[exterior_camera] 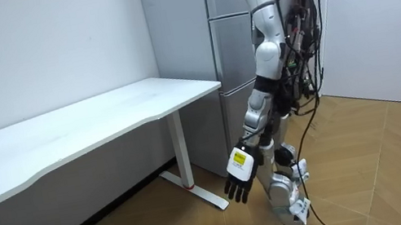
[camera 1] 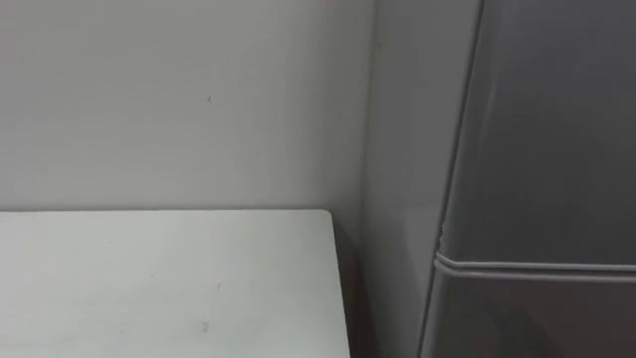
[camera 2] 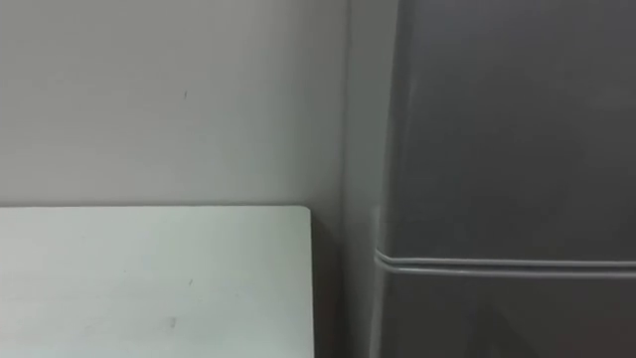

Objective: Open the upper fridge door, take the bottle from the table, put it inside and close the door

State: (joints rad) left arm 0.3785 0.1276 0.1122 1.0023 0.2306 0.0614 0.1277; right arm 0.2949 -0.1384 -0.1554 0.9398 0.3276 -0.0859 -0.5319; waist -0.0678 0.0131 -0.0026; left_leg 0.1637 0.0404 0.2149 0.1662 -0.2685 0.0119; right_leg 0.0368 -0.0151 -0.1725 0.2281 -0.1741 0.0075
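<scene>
The grey fridge (camera 1: 537,149) takes up the right of the eye views with both doors closed. A thin seam (camera 1: 537,267) divides the upper door from the lower one. In the room view I stand upright close to the fridge (exterior_camera: 232,49), facing it. My left hand (exterior_camera: 241,176) hangs by my thigh, open, fingers straight and pointing down, with nothing in it.
A white table (camera 1: 169,278) stands against the wall to my left, its right end a narrow gap from the fridge side. In the room view the table (exterior_camera: 65,140) stretches toward the room view's left on white legs. Wooden floor lies behind me.
</scene>
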